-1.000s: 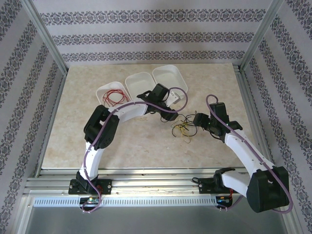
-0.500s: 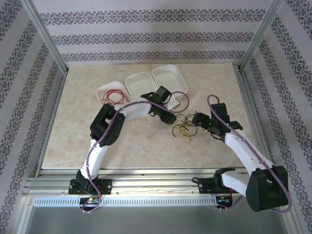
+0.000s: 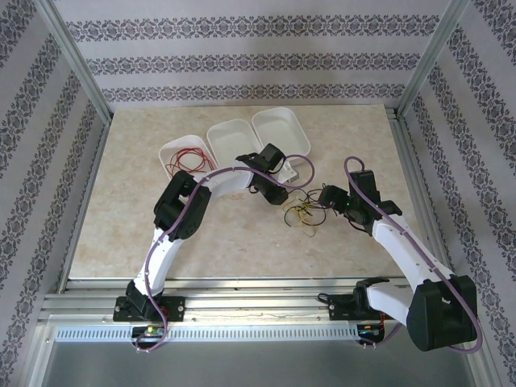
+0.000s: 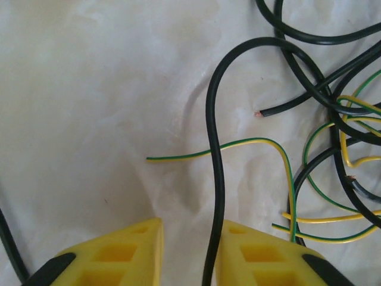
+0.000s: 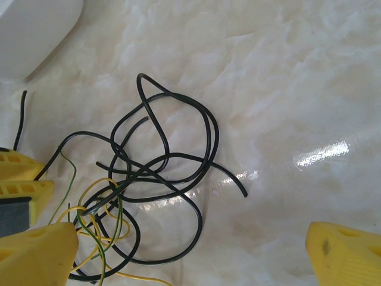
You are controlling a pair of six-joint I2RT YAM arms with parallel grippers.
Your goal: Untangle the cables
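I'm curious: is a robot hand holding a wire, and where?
Nothing is gripped. The left gripper straddles a thin black wire along a straight stretch, jaws apart; the right gripper is open.

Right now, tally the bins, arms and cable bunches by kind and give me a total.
Bins: 3
Arms: 2
Cable bunches: 2, a red bunch in the left bin and a black and yellow-green tangle
Total: 7
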